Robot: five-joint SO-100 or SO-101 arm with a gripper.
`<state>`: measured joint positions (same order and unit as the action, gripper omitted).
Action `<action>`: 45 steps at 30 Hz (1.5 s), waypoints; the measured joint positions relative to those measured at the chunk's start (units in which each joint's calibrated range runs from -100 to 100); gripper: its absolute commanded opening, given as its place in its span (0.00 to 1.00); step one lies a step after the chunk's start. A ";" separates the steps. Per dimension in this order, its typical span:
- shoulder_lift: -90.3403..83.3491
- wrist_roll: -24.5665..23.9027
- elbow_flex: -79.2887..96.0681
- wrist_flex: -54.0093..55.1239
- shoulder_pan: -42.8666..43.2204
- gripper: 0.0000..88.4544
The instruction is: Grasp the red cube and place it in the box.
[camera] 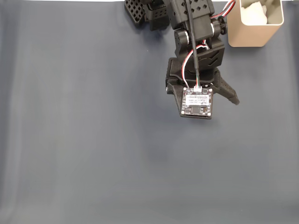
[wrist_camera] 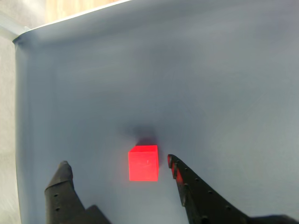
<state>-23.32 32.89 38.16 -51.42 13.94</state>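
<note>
wrist view: red cube [wrist_camera: 143, 162] sits on the grey-blue mat [wrist_camera: 196, 79], between the two spread black fingers; gripper [wrist_camera: 117, 163] released, right fingertip [wrist_camera: 174, 163] just beside the cube, contact unclear. fixed view: arm [camera: 196, 46] reaches down over the mat, beige box [camera: 254, 28] at top right, well apart from the gripper

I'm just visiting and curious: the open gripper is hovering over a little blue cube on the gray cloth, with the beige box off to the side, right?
Nearly. The cube is red, not blue, as the wrist view shows. The rest holds: the gripper is open with the cube between its fingers on the gray cloth, and the beige box stands off to the side in the fixed view.
</note>
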 measured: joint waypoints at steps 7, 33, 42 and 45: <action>0.00 1.37 2.91 1.38 -0.68 0.54; -0.09 3.13 7.47 4.14 -0.90 0.54; -0.09 3.42 7.47 5.61 -0.68 0.54; -0.09 3.42 7.47 6.09 0.30 0.54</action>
<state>-23.41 36.31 45.63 -45.33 14.24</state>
